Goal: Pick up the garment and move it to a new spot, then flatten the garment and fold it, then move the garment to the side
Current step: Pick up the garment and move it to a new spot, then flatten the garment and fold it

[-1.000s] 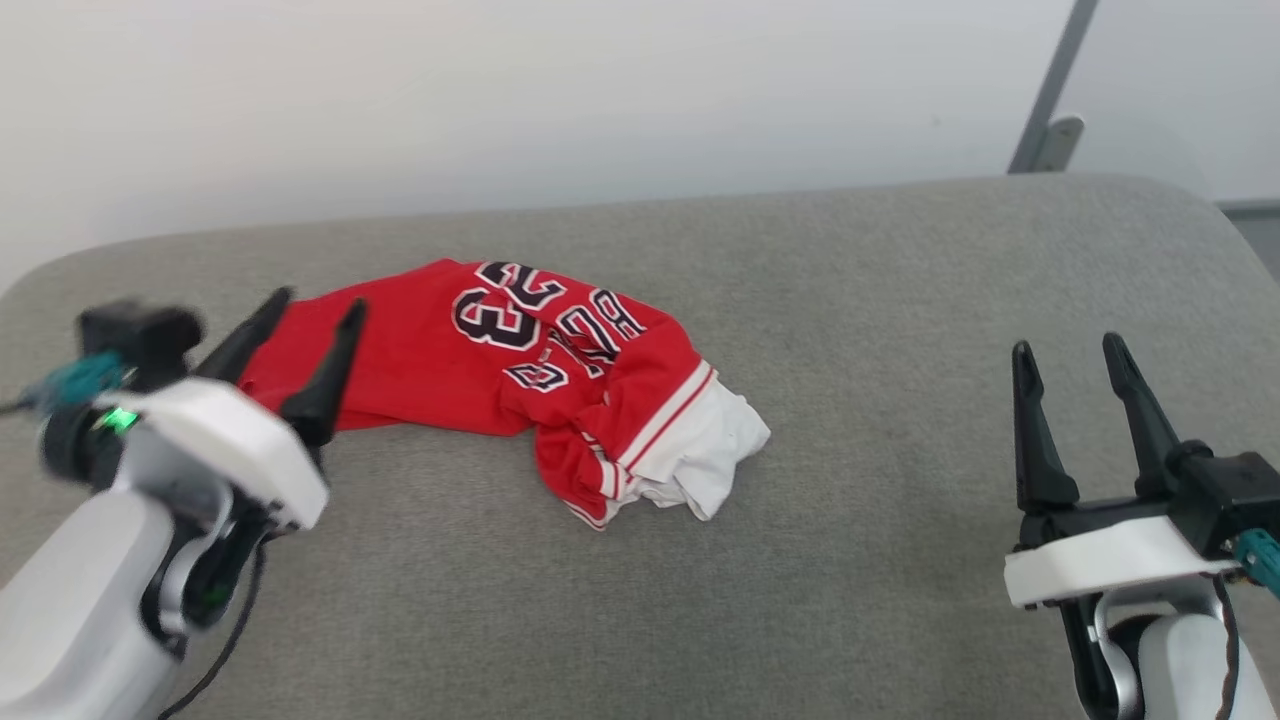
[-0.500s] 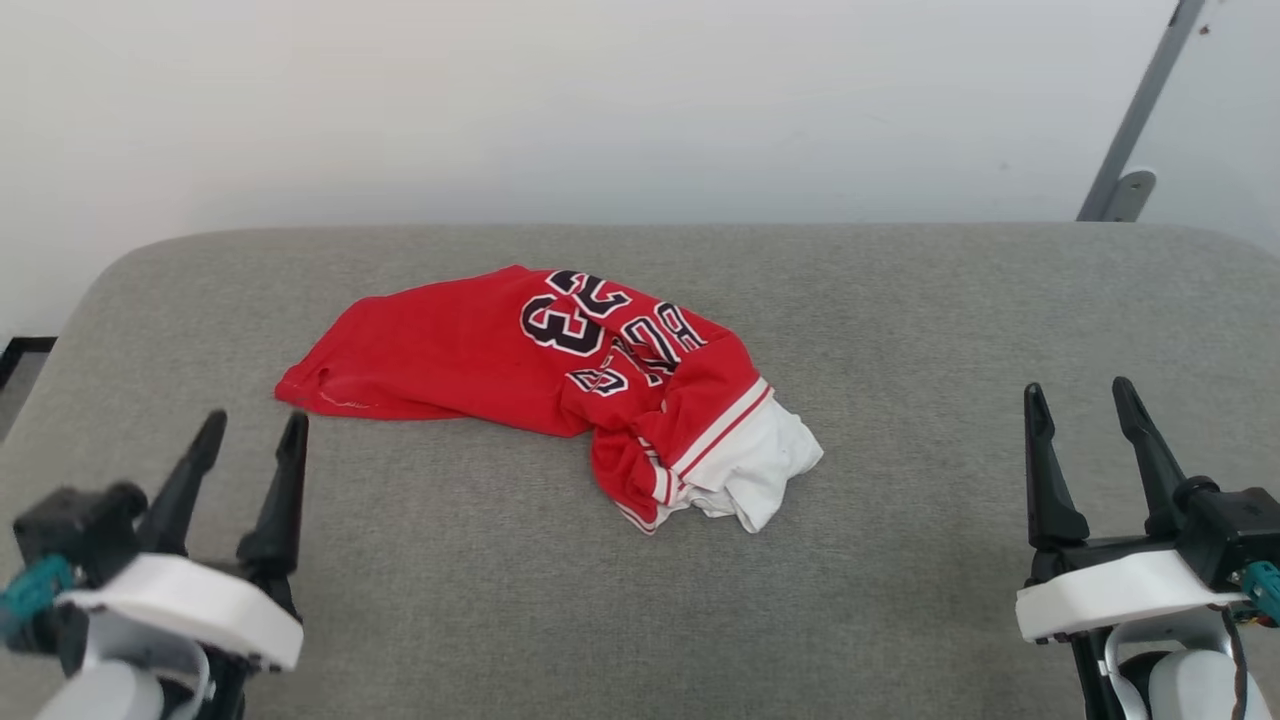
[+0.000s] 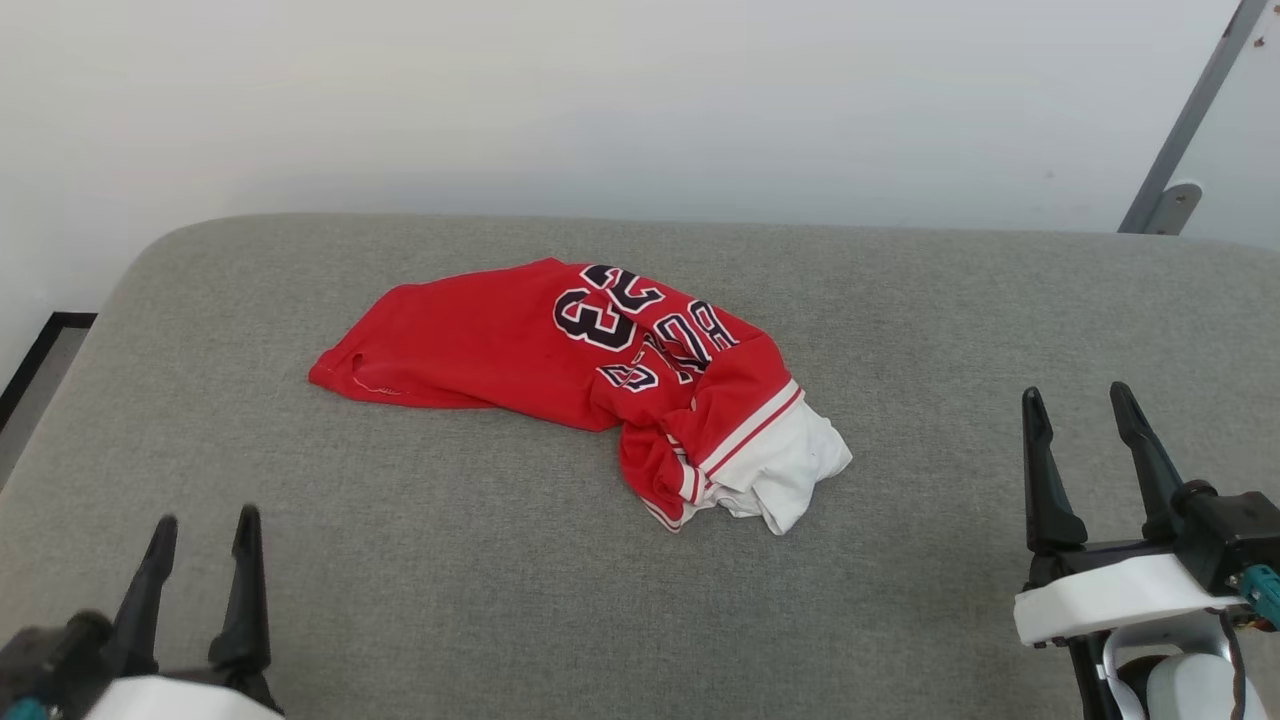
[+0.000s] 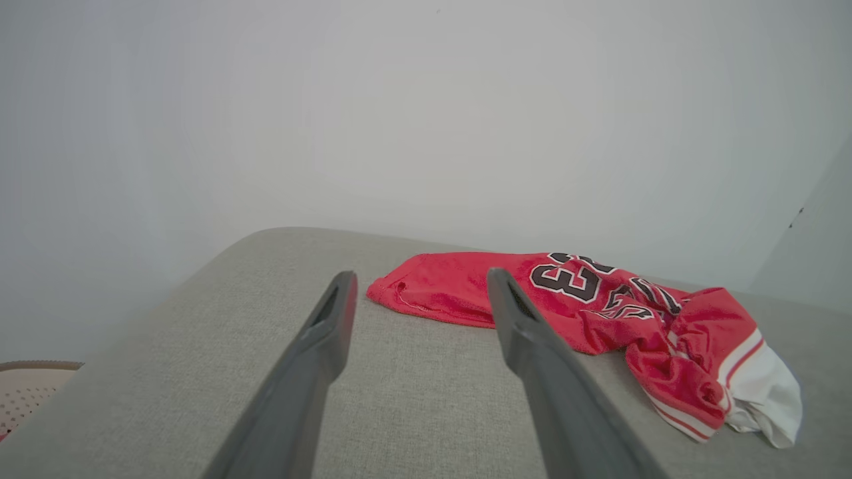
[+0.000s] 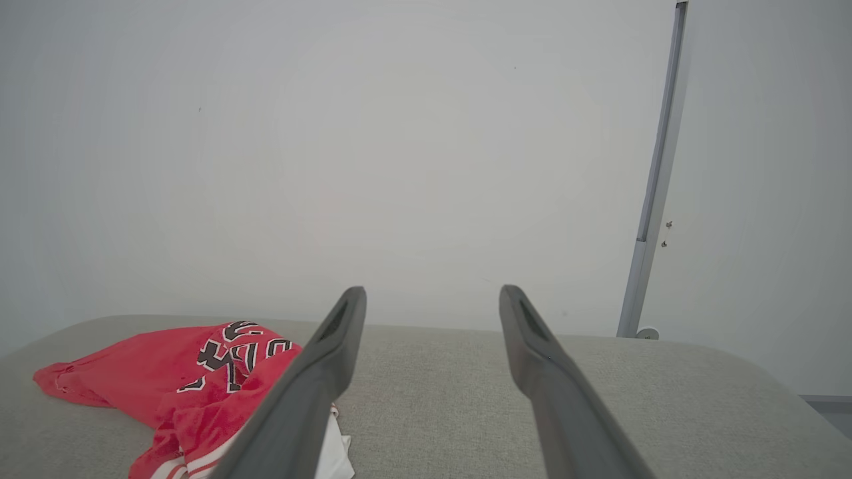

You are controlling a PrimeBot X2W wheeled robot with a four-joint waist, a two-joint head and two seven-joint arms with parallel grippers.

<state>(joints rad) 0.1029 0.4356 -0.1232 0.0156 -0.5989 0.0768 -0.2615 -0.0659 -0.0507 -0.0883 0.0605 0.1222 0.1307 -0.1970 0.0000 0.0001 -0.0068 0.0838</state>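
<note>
The garment [image 3: 560,350] lies crumpled on the grey fabric-covered counter [image 3: 950,330], a little left of the middle and nearer the far edge than the near one. It is stretched roughly sideways. Its plain red end points to the robot's left and lies fairly flat. The other end, toward the right, is bunched into folds, and there a white sleeve [image 3: 790,475] with red-and-white striped trim spills out toward the near side. The black, white-outlined number "23" [image 3: 605,310] faces up on the far half of the cloth, with part of the lettering creased into the folds beside it. The left claw [image 3: 206,516] sits at the lower left of the head view with its two dark fingers spread apart and nothing between them. It is well clear of the cloth, and in its wrist view the red end shows beyond the fingertips. The right claw [image 3: 1074,392] is at the lower right, fingers likewise apart and empty, well to the right of the white sleeve. Neither touches the garment. A pale wall [image 3: 600,100] rises behind the counter, and a slanted grey metal post [image 3: 1190,110] stands against it at the far right.
</note>
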